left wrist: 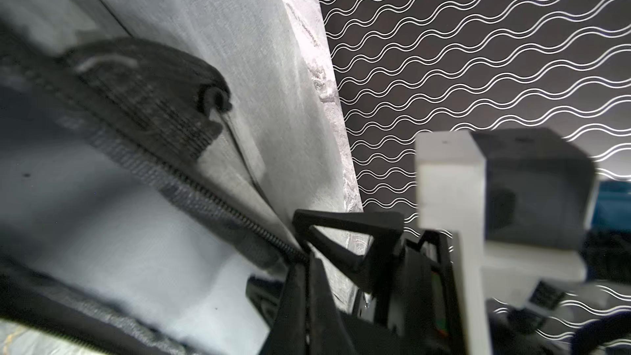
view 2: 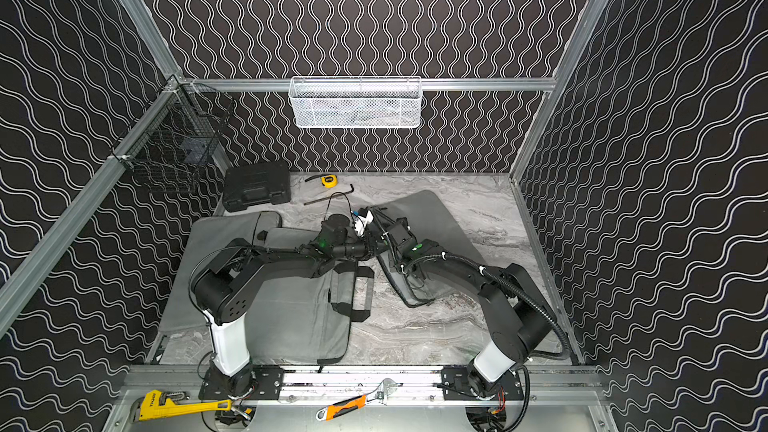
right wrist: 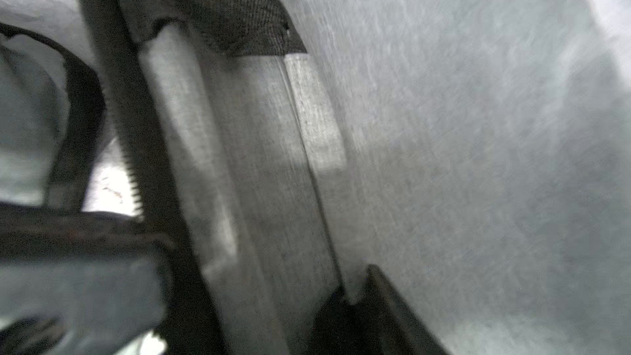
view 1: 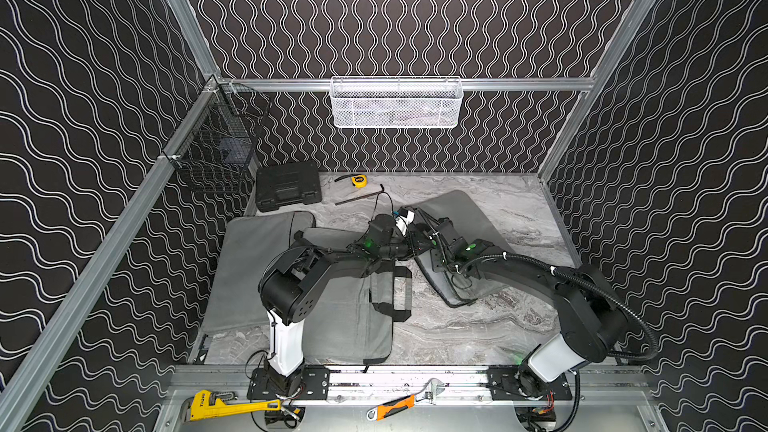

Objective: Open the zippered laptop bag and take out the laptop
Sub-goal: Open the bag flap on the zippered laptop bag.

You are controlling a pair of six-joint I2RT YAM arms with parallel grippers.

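The grey laptop bag point(view 1: 469, 218) point(view 2: 432, 214) lies on the marble table right of the middle, its near edge lifted. Both grippers meet at that edge. My left gripper point(view 1: 415, 245) point(left wrist: 307, 268) is shut at the end of the bag's zipper point(left wrist: 222, 206), whose teeth run straight into the jaws; the pull itself is hidden. My right gripper point(view 1: 430, 228) point(right wrist: 355, 298) is half open and closing on a ridge of the bag's grey fabric point(right wrist: 478, 131), next to the black zipper tape point(right wrist: 136, 131). The laptop is hidden.
Two more grey bags lie at the left point(view 1: 257, 268) and front middle point(view 1: 349, 317), the latter with black handles point(view 1: 399, 292). At the back are a black case point(view 1: 288, 191), a tape measure point(view 1: 359, 180) and a hex key point(view 1: 361, 197). Wrenches point(view 1: 224, 405) point(view 1: 399, 403) rest on the front rail.
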